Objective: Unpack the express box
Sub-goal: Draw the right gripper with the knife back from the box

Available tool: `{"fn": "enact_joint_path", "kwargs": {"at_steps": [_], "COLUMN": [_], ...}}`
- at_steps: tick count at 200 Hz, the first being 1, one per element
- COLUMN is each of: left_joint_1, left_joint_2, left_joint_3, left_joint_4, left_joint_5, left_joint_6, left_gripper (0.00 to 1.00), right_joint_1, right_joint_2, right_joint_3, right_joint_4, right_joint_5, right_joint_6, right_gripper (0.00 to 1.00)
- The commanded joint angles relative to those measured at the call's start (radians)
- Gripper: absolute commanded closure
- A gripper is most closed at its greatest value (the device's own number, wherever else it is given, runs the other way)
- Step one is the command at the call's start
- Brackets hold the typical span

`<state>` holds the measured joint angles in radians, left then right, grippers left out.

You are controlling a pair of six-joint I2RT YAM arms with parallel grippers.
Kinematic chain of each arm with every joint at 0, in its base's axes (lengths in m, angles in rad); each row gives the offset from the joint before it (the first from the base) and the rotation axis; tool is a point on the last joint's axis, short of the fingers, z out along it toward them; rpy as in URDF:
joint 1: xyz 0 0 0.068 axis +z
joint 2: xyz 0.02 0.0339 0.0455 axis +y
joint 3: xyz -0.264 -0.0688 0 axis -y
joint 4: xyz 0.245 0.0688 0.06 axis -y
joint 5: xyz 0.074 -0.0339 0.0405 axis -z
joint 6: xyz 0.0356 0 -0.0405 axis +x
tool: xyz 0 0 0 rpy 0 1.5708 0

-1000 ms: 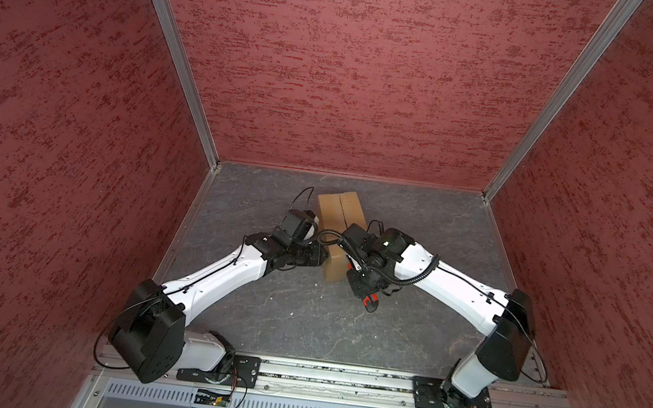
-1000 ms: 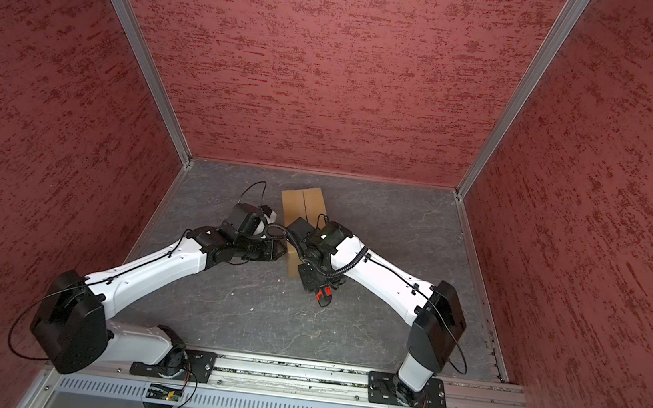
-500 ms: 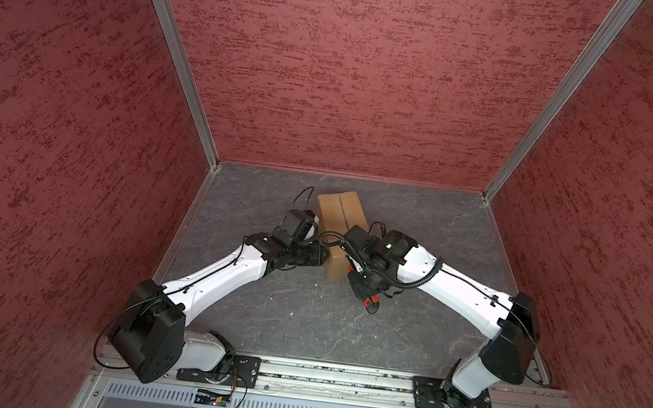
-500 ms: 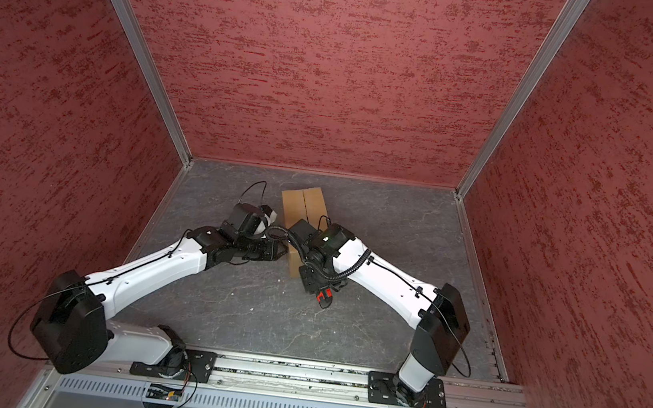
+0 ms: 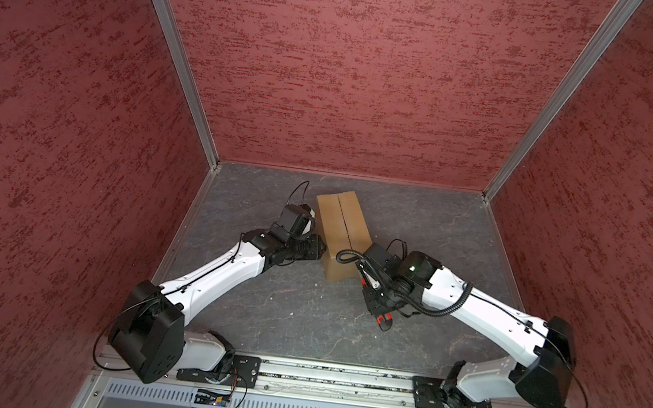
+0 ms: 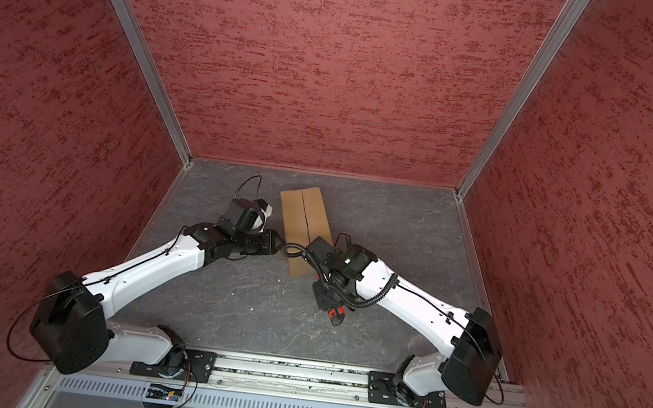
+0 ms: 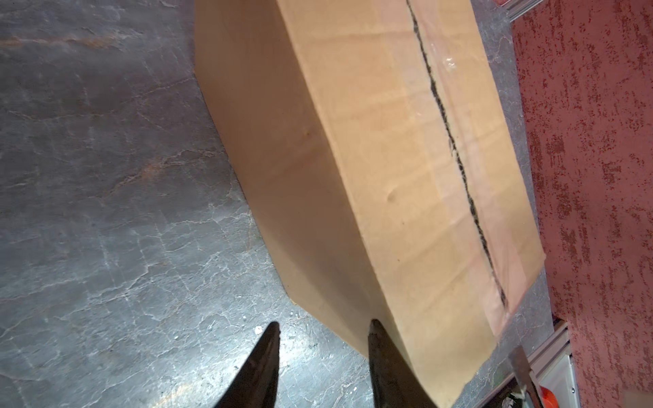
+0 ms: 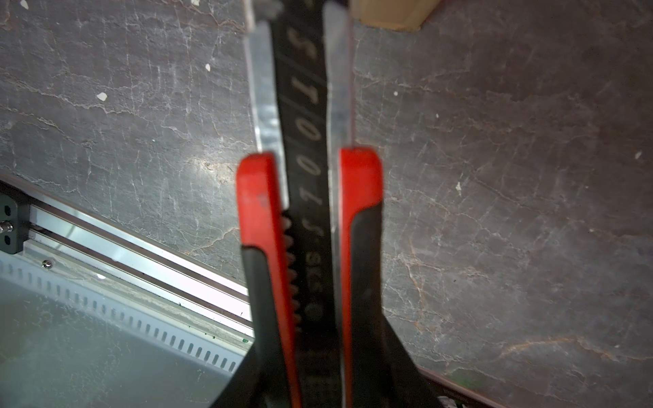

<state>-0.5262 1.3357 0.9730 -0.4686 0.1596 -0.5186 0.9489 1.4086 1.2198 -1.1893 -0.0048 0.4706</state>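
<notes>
The cardboard box (image 5: 340,231) lies on the grey bench (image 5: 283,309), toward the back wall. Its top flaps are closed along a centre seam, which shows as a dark, ragged slit with clear tape beside it. The left pincer (image 7: 323,326) is released and empty, just beside the box's long side near a corner. The right pincer (image 5: 380,309) is clenched on a red-and-black utility knife (image 8: 305,141), near the box's front end.
</notes>
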Motion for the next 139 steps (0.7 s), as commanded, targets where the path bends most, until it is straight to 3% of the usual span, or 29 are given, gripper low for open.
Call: {"fn": "enact_joint_path", "kwargs": {"at_steps": [1,54,94,139], "left_joint_1": [0.019,0.070,0.096,0.116], "left_joint_2": [-0.037,-0.100,-0.133,-0.141], "left_joint_3": [0.023,0.003,-0.004,-0.033], "left_joint_4": [-0.035,-0.084,-0.104,-0.096], "left_joint_5": [-0.029,-0.039,-0.034,-0.023], "left_joint_6": [0.014,0.036,0.048,0.051], "left_gripper": [0.58,0.58,0.58,0.58], "right_joint_1": [0.014,-0.045,-0.283,-0.489], "right_joint_2": [-0.073,-0.211,-0.178,-0.013], "right_joint_3": [-0.046,-0.154,-0.181,-0.182], "right_joint_4": [0.030,0.068,0.172,0.329], "right_joint_5": [0.008,0.077,0.053,0.043], "right_joint_6": [0.049,0.099,-0.005,-0.142], "right_gripper": [0.97,0.96,0.95,0.94]}}
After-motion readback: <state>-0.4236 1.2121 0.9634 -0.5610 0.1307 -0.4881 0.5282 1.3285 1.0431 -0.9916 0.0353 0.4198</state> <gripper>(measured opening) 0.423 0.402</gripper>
